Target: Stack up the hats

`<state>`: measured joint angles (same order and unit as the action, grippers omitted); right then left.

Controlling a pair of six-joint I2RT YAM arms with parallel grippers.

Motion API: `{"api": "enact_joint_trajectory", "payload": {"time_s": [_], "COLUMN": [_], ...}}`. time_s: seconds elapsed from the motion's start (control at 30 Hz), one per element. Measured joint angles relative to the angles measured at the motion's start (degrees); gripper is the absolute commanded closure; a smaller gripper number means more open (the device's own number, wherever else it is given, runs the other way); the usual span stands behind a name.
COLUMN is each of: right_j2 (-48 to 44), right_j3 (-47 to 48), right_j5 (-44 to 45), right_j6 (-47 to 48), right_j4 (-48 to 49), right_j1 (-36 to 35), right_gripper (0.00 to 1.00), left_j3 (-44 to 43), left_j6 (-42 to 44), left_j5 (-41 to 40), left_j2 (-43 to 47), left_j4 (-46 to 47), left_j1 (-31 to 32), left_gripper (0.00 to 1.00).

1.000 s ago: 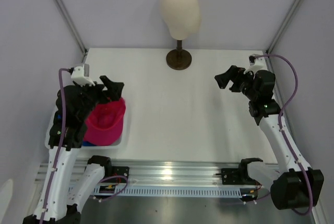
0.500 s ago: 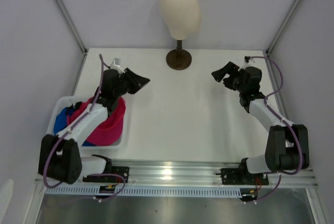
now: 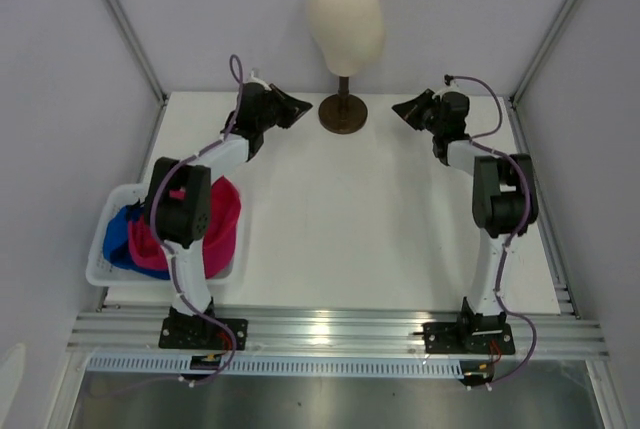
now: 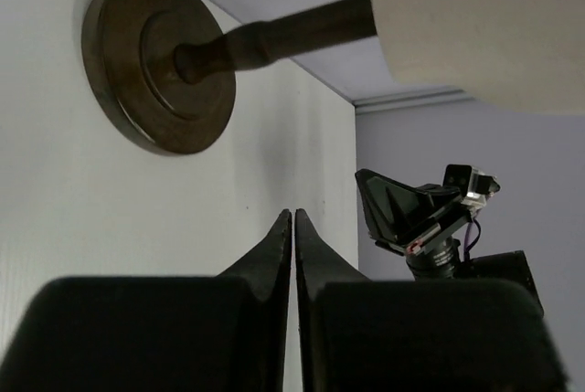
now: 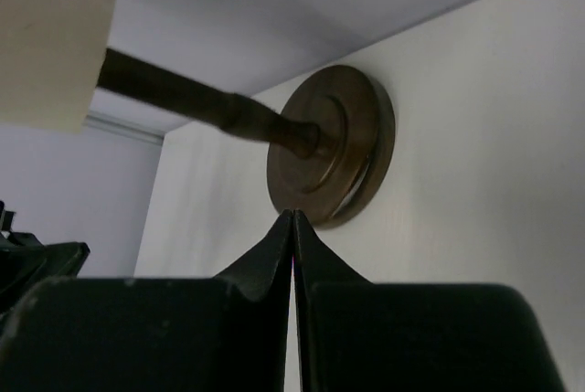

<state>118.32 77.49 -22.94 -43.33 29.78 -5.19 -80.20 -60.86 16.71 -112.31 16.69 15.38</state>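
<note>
Two arms work over one white table point(image 3: 350, 239), shown from above with 12 o'clock at the far edge. The left arm point(image 3: 212, 154) and right arm point(image 3: 502, 199) are each stretched far forward, which puts their tools at the 11 and 1 o'clock positions. A cream mannequin head point(image 3: 345, 9) stands at 12 o'clock on a brown post and is no part of the stack.

A white basket point(image 3: 97, 271) sits at 8 o'clock on the table's left edge and serves as the container for the hats. A pink hat point(image 3: 226, 224) fills its right half. A blue hat point(image 3: 118, 241) lies toward 9 o'clock of it, partly under pink fabric. How many hats are heaped there cannot be told.

The left gripper point(image 3: 297, 107) is held just at 9 o'clock of the stand base point(image 3: 342, 115), jaws pressed together on nothing, as its wrist view confirms. The right gripper point(image 3: 404, 109) mirrors it at 3 o'clock of the base, likewise closed and empty.

The hats thus lie well apart from both tools, toward 7 o'clock of the left gripper and 8 o'clock of the right. Judged from this layout, neither tool is placed for a grasp. Reaching a hat calls for the left arm to fold back over the basket and part its jaws.
</note>
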Motion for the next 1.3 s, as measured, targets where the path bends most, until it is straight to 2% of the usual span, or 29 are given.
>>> {"api": "enact_joint_trajectory", "payload": {"time_s": [0.03,0.1,0.13,0.2,0.33,0.43,0.47,0.53,0.63,0.83,0.87,0.9,1.0,1.03,1.3], "right_j2": [3.34,8.72,11.39,16.48,23.61,27.32,28.52,31.12,33.92,39.63,40.54,41.31,42.34,42.40,42.27], "right_j3": [3.28,8.57,11.08,16.94,26.77,32.89,35.01,39.65,44.22,51.52,52.52,53.29,54.23,54.25,56.19], "right_j5": [0.00,0.11,0.09,0.15,0.04,-0.07,-0.09,0.02,0.48,2.10,2.16,2.32,2.64,2.89,3.41], "right_j6": [-0.98,-2.43,-3.02,-3.85,-4.09,-3.63,-3.41,-3.19,-3.19,-4.28,-4.42,-4.42,-3.61,-3.39,-0.11], "right_j4": [0.68,0.76,0.61,0.07,-2.29,-3.52,-4.24,-5.11,-5.95,-7.28,-7.63,-8.04,-10.29,-11.26,-16.04], "right_j1": [-0.13,-0.44,-0.63,-1.03,-2.08,-3.04,-3.34,-3.69,-4.28,-5.29,-5.42,-5.55,-6.23,-6.56,-7.93], "right_gripper": [0.94,0.89,0.86,0.83,0.79,0.71,0.69,0.68,0.66,0.65,0.64,0.63,0.53,0.51,0.53], "left_j3": [-2.03,-5.49,-7.54,-10.88,-21.11,-27.45,-28.87,-30.84,-34.10,-48.35,-50.25,-51.39,-51.74,-51.65,-50.77], "left_j6": [-0.70,-1.99,-2.64,-4.11,-6.78,-8.57,-9.14,-10.49,-12.37,-17.59,-18.49,-19.26,-20.85,-21.38,-24.26], "left_j5": [0.00,-0.20,-0.50,-1.33,-1.84,-2.10,-2.40,-3.08,-3.85,-3.56,-3.37,-3.26,-2.99,-2.97,-3.04], "left_j2": [-2.43,-6.49,-8.87,-12.35,-20.74,-25.68,-26.91,-28.87,-31.74,-41.13,-42.51,-43.54,-44.83,-45.00,-45.00], "left_j4": [0.42,0.70,0.83,0.46,-1.38,-2.21,-2.56,-2.73,-3.45,-3.85,-3.87,-4.07,-5.79,-6.54,-14.91], "left_j1": [0.04,0.15,0.22,0.37,0.66,0.76,0.79,0.81,0.81,0.83,0.85,0.90,1.01,1.03,1.18], "left_gripper": [0.74,0.57,0.40,0.36,0.56,0.65,0.76,0.86,0.93,0.90,0.87,0.79,0.62,0.60,0.58]}}
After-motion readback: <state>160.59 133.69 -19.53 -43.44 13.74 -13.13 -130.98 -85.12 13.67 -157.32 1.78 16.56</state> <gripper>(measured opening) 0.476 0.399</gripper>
